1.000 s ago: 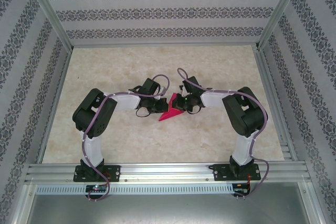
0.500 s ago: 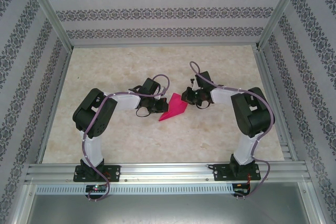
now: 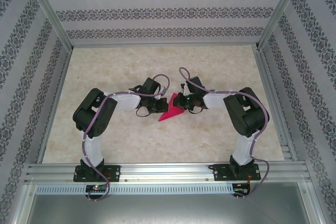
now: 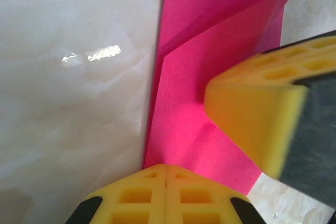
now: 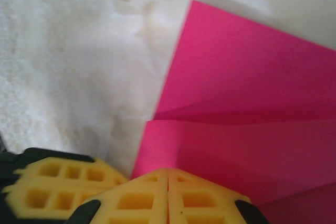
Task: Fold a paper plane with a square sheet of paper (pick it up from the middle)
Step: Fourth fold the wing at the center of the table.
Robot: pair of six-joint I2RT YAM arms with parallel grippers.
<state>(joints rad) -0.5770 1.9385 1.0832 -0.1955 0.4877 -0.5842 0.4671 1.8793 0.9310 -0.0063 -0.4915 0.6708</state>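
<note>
Returning from where it had pulled back 0.5 s ago, the right claw is down again on the right side of the paper plane; the left claw and the paper sit as they did. Both claws have their fingers pressed together at the paper's edges, but I cannot tell whether any paper is caught between them. The plane lies mid-frame on the surface. It is already a pointed wedge with layered flaps and creases, so probably only the later wing folds remain. Patterned walls and the metal frame stand well apart. The likeliest obstruction is the 2 claws crowding each other over the narrow paper.
</note>
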